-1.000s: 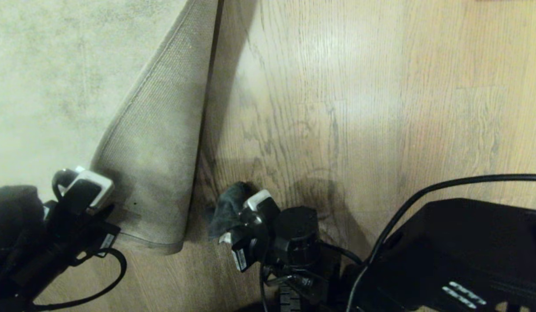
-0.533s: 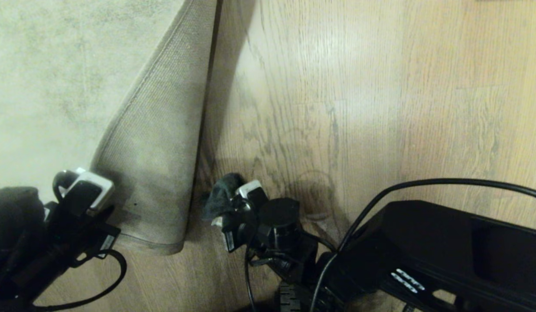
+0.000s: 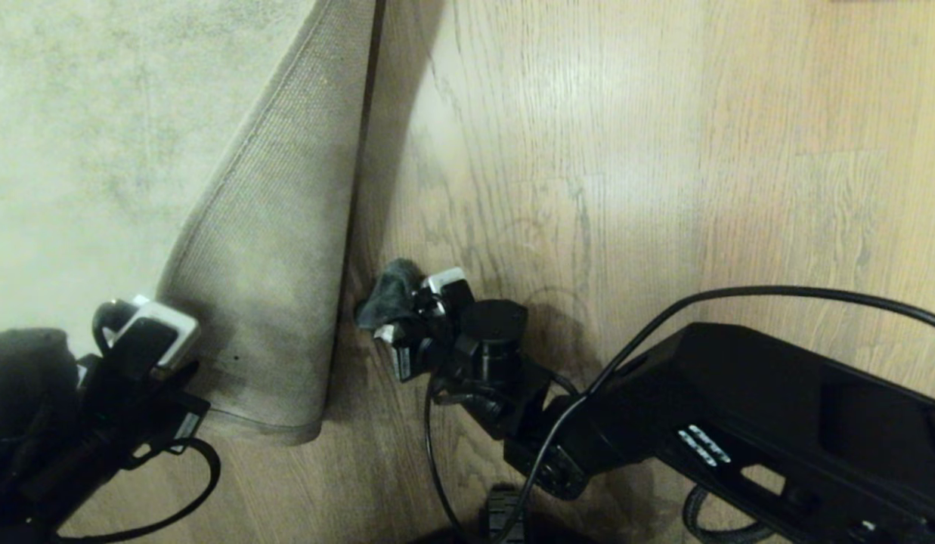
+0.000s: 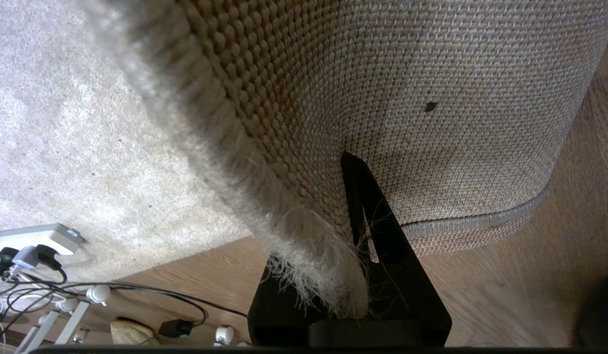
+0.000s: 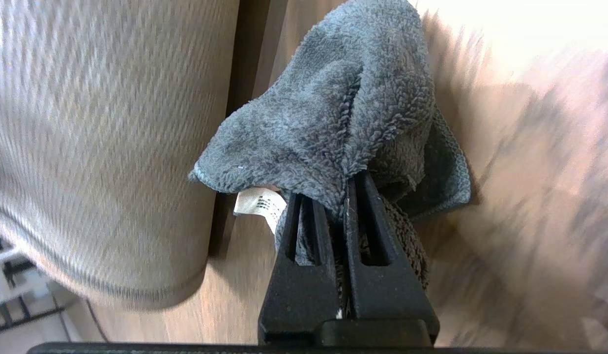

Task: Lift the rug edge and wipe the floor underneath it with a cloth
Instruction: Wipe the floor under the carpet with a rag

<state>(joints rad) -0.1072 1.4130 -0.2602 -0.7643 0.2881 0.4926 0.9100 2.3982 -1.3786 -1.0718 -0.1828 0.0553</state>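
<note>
The left hand [image 3: 146, 332] is pinched shut on the rug edge [image 4: 304, 236], the frayed border of a large pale grey-beige mottled low-pile rug [image 3: 82, 151]. It holds the near corner folded up and back, so the coarse woven tan backing [image 3: 263, 287] faces upward and a strip of the floor [image 3: 664, 189], brown wood-grain planks with dark wavy grain lines, lies bare along the fold. In the left wrist view the hand's dark fingers [image 4: 382, 255] grip the border from both sides, loose fibres trailing past them.

The right hand [image 3: 407, 325] is pressed together on the cloth [image 5: 333, 113], a small grey-teal fluffy rag with a white label at its hem. The cloth bunches ahead of the fingertips and sits on the floor just beside the shadowed line where the lifted rug meets the planks, near the rug's near corner. In the right wrist view the floor is streaked with blur, which suggests the cloth is sweeping.

The step in hand looks to be the wiping itself: the lift is made and held, and the cloth is working the uncovered strip. The next move calls for carrying the cloth on along that line, towards the rug's far edge and in under the raised flap, with steady downward pressure, while the left hand holds the corner high enough that the backing does not drop on the cloth.
</note>
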